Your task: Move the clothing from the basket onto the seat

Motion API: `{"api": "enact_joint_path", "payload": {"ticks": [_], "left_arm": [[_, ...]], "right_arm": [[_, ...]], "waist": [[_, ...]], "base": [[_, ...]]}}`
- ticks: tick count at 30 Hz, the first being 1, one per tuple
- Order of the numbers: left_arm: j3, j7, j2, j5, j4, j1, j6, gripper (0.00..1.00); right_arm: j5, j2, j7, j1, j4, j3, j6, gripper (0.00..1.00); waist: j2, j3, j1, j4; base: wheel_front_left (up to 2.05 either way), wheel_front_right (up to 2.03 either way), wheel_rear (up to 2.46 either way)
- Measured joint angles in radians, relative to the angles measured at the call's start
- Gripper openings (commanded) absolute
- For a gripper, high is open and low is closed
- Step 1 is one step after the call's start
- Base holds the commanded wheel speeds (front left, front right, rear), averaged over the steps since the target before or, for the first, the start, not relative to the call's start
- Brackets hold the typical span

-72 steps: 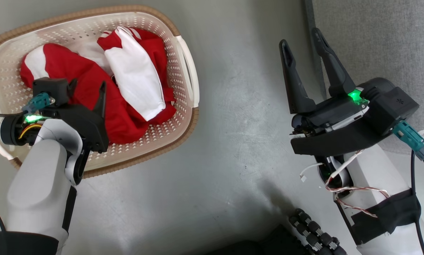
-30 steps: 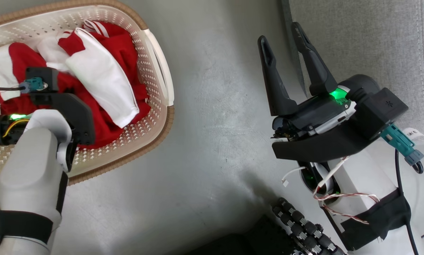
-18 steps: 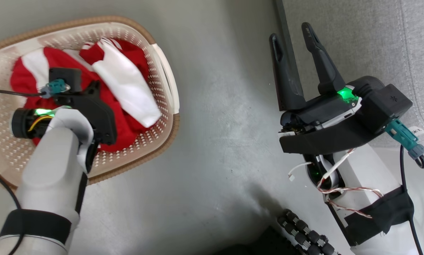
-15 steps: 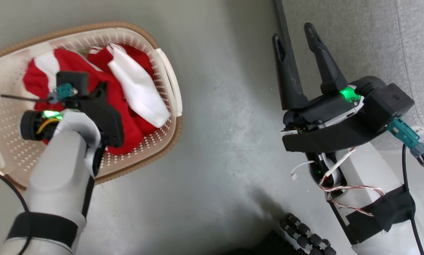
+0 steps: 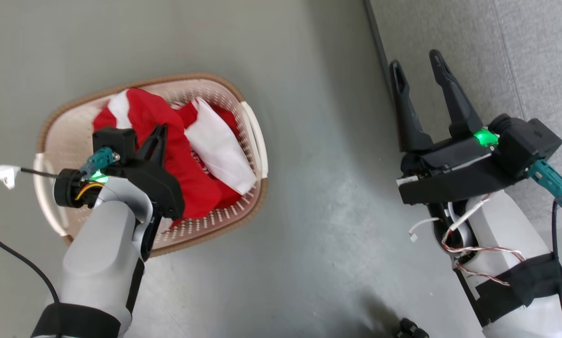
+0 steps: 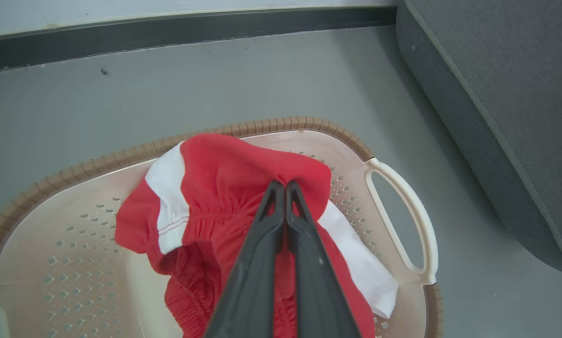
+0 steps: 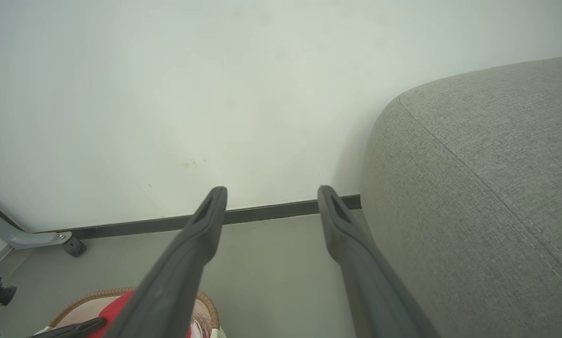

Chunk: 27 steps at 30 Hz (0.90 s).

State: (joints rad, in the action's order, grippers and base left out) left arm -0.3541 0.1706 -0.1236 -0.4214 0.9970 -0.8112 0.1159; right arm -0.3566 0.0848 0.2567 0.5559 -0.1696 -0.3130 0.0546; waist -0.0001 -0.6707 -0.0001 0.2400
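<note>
Left wrist view tells you most of it. The left pincer (image 6: 281, 185) is clamped shut on a bunched fold of the clothing (image 6: 224, 164). The red fabric peaks up like a tent at the tips, and the rest of it hangs down inside the basket (image 6: 271, 124). I'd call this the lift-out, early days, with nothing on the seat (image 6: 497, 94) that I can see.

To do it well, I'd go straight up first and only swing sideways once the trailing cloth is above the brown rim. Otherwise the hem probably snags and drags the basket across the floor (image 5: 318, 188). The grip looks like a thin pinch of soft fabric, so no jerking. I can't tell if the white piece at the handle-side edge of the basket is the same garment or a second one. If it rides along, just give it more height. The seat lies past the basket's white handle (image 6: 380, 164), so carry that way and let go well in from the cushion's rounded edge.

Pose: in the head view the left forearm (image 5: 98, 263) comes up from the bottom-left corner. Its wrist is bent over the near edge of the basket and the fingers point into the pile. The right pincer (image 5: 416, 60) hangs spread open and empty above the floor, right beside the seat's edge.
</note>
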Motion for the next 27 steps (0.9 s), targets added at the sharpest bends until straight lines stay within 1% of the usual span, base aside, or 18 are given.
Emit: {"api": "enact_joint_path", "payload": {"ticks": [2,4,9,12,16,19,23,27], "left_arm": [[-0.003,0.023,0.002,-0.004,-0.006,0.01,0.006,0.0],[-0.005,0.041,0.008,-0.012,-0.013,0.021,0.007,0.0],[-0.015,0.053,0.033,-0.021,-0.037,0.032,0.008,0.0],[-0.027,0.062,0.035,-0.025,-0.048,0.07,0.009,0.0],[-0.038,0.07,0.036,-0.033,-0.072,0.111,0.009,0.0],[-0.053,0.072,0.039,-0.053,-0.109,0.137,0.009,0.0],[-0.071,0.078,0.039,-0.064,-0.162,0.179,0.009,0.0],[-0.067,0.079,0.033,-0.087,-0.219,0.232,0.013,0.0]], "right_arm": [[0.006,0.007,0.0,-0.012,-0.004,0.008,0.008,1.0],[0.007,0.013,0.0,-0.022,-0.01,0.016,0.008,1.0],[0.007,0.035,0.0,-0.057,-0.035,0.045,0.016,1.0],[0.007,0.039,0.0,-0.077,-0.048,0.058,0.025,1.0],[0.007,0.047,0.0,-0.1,-0.064,0.074,0.026,1.0],[0.006,0.056,0.0,-0.128,-0.072,0.088,0.034,1.0],[0.006,0.061,0.0,-0.165,-0.082,0.092,0.036,1.0],[0.006,0.067,0.0,-0.195,-0.094,0.099,0.044,1.0]], "waist": [[0.0,0.026,0.0,-0.011],[0.0,0.052,0.0,-0.023],[0.0,0.116,0.0,-0.055],[0.0,0.169,-0.0001,-0.081],[-0.0001,0.224,-0.0001,-0.105],[0.0,0.266,-0.0001,-0.122],[0.0,0.323,-0.0001,-0.144],[0.0,0.381,-0.0002,-0.163]], "base": [[0.0,0.0,0.0],[0.0,0.0,0.0],[0.0,0.0,0.0],[0.0,0.0,0.0],[0.0,0.0,0.0],[0.0,0.0,0.0],[0.0,0.0,0.0],[0.0,0.0,0.0]]}}
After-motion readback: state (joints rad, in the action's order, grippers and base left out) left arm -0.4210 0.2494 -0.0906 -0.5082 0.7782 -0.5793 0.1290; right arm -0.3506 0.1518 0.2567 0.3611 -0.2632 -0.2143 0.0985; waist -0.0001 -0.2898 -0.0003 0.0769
